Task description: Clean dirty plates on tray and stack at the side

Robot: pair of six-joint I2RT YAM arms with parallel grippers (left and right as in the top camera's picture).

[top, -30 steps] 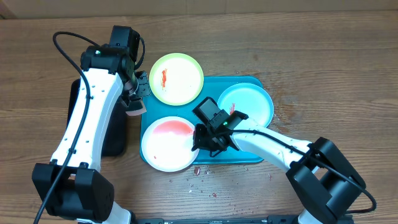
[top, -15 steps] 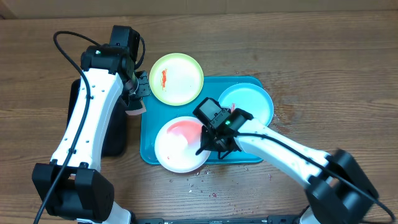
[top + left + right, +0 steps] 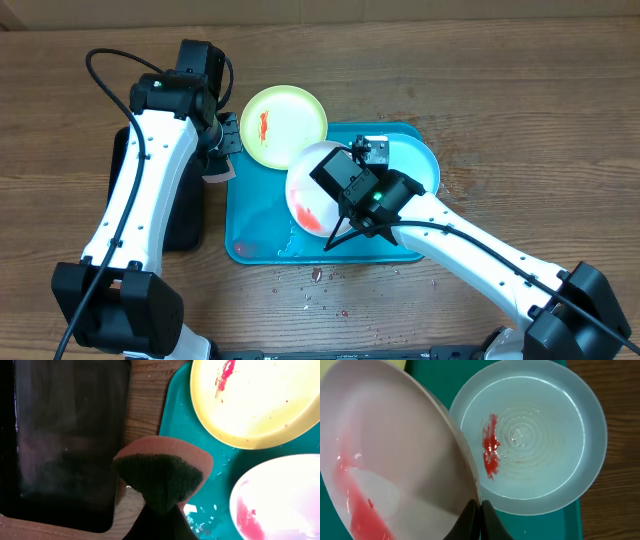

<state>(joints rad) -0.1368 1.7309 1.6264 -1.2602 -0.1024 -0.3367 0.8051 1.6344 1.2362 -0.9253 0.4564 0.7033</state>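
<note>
Plates first: the white plate (image 3: 385,475) has just come off the front-left corner of the tray (image 3: 255,215), where it lay flat a second ago. The right end effector (image 3: 480,507) is pinched on its rim, fingers pressed together on the edge. It holds the plate lifted and steeply tilted above the middle of the tray, so the red sauce (image 3: 365,520) has run toward the low side. Just beside and below that rim, the pale blue plate (image 3: 530,445) sits flat at the tray's right end with a red streak in its well. The right arm reaches in from the near right of the desk (image 3: 500,80), its wrist turned over the tray.

I read this as presenting the plate for wiping. None looks cleaned yet.

The left end effector (image 3: 157,515) has not moved. It is clamped on a sponge (image 3: 160,472), green scouring face showing, between the black tray (image 3: 65,435) and the turquoise rim. The yellow-green plate (image 3: 283,125), still smeared, lies at the tray's far-left corner.
</note>
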